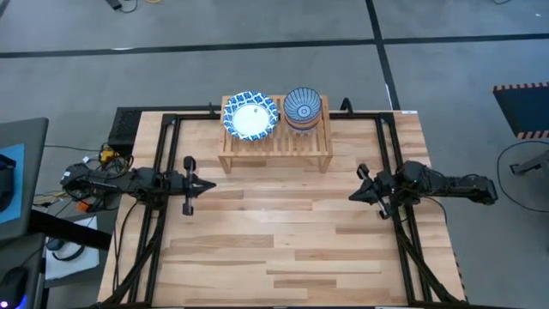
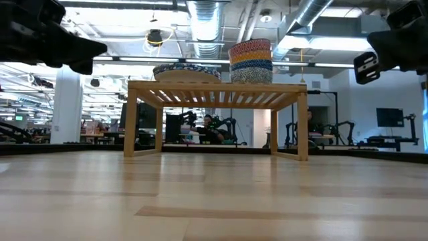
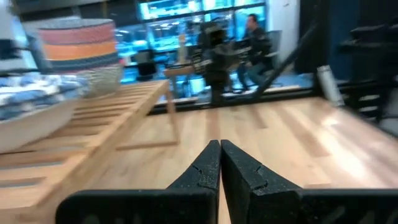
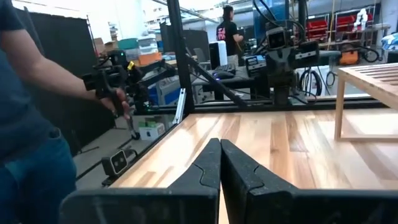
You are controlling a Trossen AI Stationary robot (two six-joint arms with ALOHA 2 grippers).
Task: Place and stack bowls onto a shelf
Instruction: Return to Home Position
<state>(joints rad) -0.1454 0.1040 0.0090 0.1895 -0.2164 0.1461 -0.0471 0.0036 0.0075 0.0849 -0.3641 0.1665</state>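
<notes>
The light-wood shelf (image 1: 274, 142) stands on its short legs at the table's far side. On its slatted top, a stack of wide blue-and-white patterned bowls (image 1: 250, 116) rests on the left part, and a stack of smaller bowls topped by the blue radial-striped one (image 1: 302, 108) rests on the right part. In the low view the small stack (image 2: 251, 61) shows coloured bands and the wide stack (image 2: 186, 71) sits lower. My left gripper (image 1: 212, 184) hovers shut near the table's left side, my right gripper (image 1: 352, 196) shut near its right side, both in front of the shelf and clear of it.
The shelf's right third (image 1: 324, 137) holds the small bowl stack. The plank tabletop (image 1: 283, 249) stretches from the shelf toward the near edge. A black frame (image 1: 163, 223) runs along both table sides. A person (image 4: 31, 124) stands beyond the table's left side.
</notes>
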